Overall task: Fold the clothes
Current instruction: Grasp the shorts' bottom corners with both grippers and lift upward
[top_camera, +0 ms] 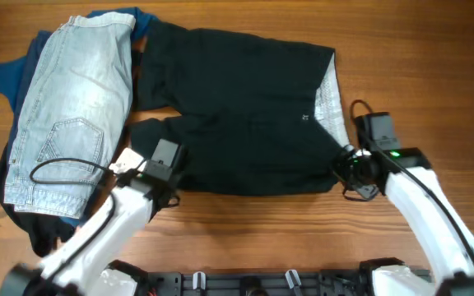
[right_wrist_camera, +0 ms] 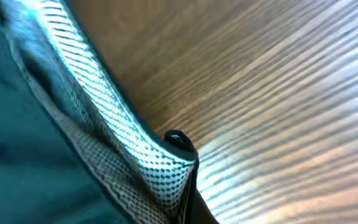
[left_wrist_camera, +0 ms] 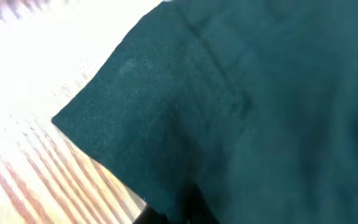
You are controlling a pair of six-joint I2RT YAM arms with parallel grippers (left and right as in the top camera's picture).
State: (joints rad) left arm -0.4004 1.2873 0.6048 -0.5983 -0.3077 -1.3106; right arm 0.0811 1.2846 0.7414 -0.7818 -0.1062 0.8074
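Note:
The black shorts lie spread flat mid-table, their pale patterned waistband lining showing at the right. My left gripper is at the near-left leg hem. In the left wrist view dark cloth covers the middle and right and runs into the jaws, which are shut on it. My right gripper is at the near waistband corner. In the right wrist view the patterned lining and a small dark button sit pinched at the jaws.
Light-blue denim shorts lie folded at the far left on top of a blue top. Bare wooden table lies to the right and along the near edge. Cables loop by both wrists.

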